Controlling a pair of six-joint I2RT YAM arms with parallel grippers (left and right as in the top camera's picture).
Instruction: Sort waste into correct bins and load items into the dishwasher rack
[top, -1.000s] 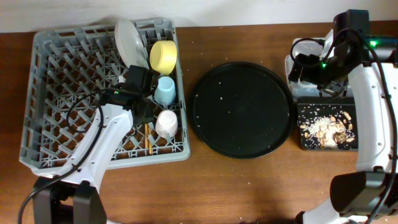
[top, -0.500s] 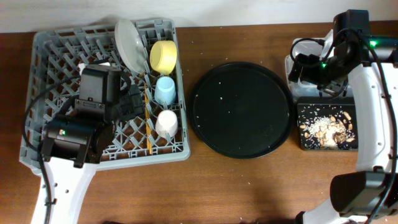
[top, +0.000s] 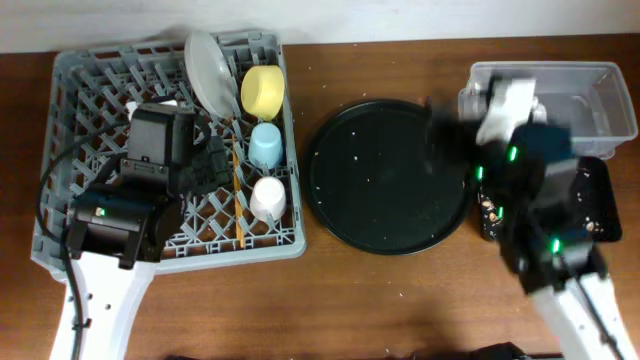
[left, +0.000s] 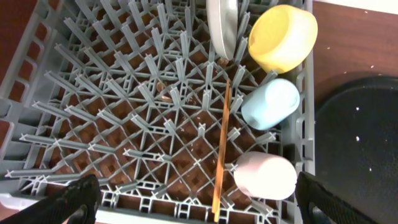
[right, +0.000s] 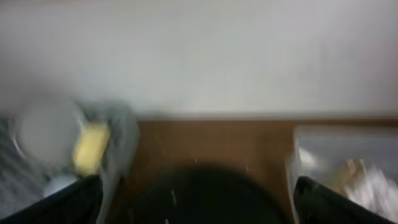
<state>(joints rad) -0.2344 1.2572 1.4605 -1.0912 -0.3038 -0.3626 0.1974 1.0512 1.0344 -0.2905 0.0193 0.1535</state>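
Rack (top: 90, 120) looks partly loaded: plate (top: 208, 68), yellow bowl (top: 262, 90), blue cup (top: 266, 146), pink cup (top: 268, 198) and chopsticks (left: 222, 143) all sit along its right side. Round tray (top: 390, 180) holds only specks. Clear tub (top: 590, 75) and black bin (top: 600, 200) sit far right, contents unreadable. Left gripper (left: 202, 202) and right gripper (right: 199, 199) are both spread wide and empty. Likely near done.

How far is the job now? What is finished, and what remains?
Done: the plate, yellow bowl, blue cup, pink cup and chopsticks are in the rack.
In hand: nothing. The left gripper and right gripper are open and empty.
Left: small crumbs on the round black tray. The right arm partly hides the clear tub and black tray.
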